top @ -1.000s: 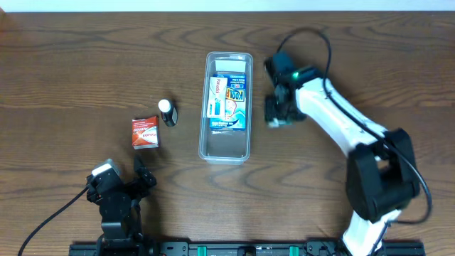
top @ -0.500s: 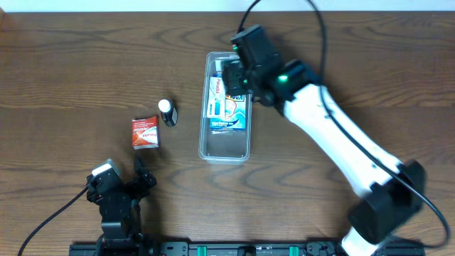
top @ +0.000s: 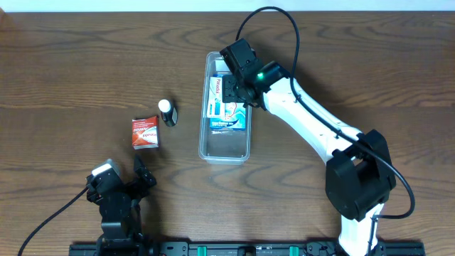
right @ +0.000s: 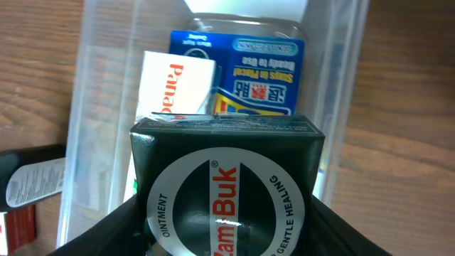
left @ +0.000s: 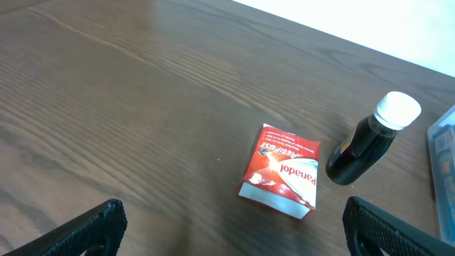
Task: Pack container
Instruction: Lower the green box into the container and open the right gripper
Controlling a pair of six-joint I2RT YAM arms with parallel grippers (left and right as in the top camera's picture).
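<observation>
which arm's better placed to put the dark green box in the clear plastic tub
Right. Right gripper holds the dark green box over the clear plastic tub; left gripper sits open, far off.

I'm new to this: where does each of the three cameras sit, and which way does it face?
Overhead: fixed above the table, facing straight down; shows left gripper, right gripper, the container, red box, bottle.
Left wrist: mounted low by the left gripper, facing across the table at red box and bottle; its open fingers frame the bottom.
Right wrist: mounted by the right gripper, facing down into the container; its fingers hold a green Zam-Buk box.
Shared: overhead and right wrist both see the container.
</observation>
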